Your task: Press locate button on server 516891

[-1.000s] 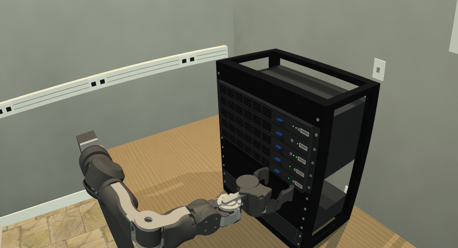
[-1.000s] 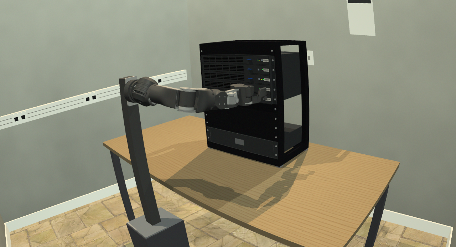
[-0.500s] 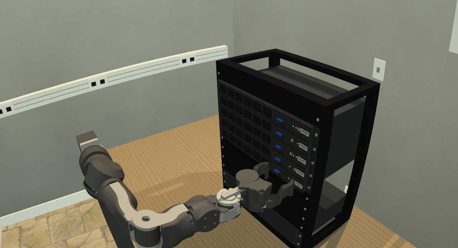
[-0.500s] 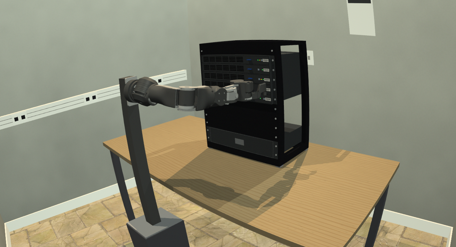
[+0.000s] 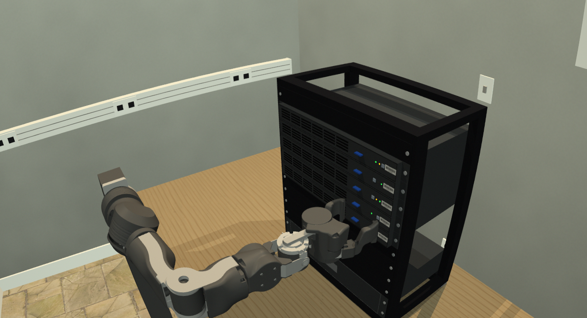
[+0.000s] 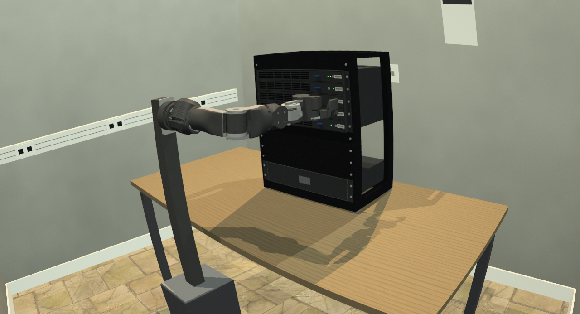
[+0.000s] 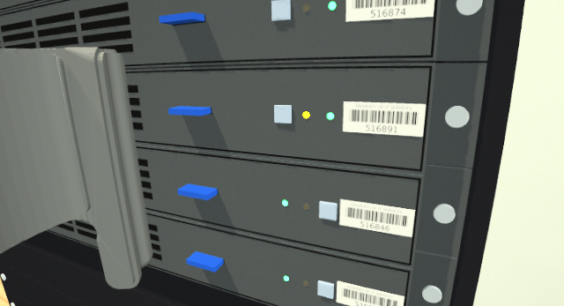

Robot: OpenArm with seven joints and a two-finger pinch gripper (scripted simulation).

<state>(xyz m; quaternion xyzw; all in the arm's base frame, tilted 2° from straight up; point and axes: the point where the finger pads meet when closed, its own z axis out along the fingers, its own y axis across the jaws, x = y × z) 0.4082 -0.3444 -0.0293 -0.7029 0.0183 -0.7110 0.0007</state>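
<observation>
Grey fingers stand half open, holding nothing, at nine o'clock of the pale button (image 7: 282,114) on server 516891 (image 7: 382,129), ready to push.

The arm (image 5: 221,270) has dark grey rounded segments with light grey bands and a ribbed shoulder. It is mounted on a dark grey post (image 6: 172,198). Its gripper (image 5: 361,227) has curved grey fingers.

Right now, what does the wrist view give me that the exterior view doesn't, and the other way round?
Only the wrist view makes the label 516891 readable, with its pale, unlit square button beside a yellow light. Only the exterior view shows the whole rack standing on the table, plus the arm's post. Both show the server fronts and the gripper, open and empty, near them.
</observation>
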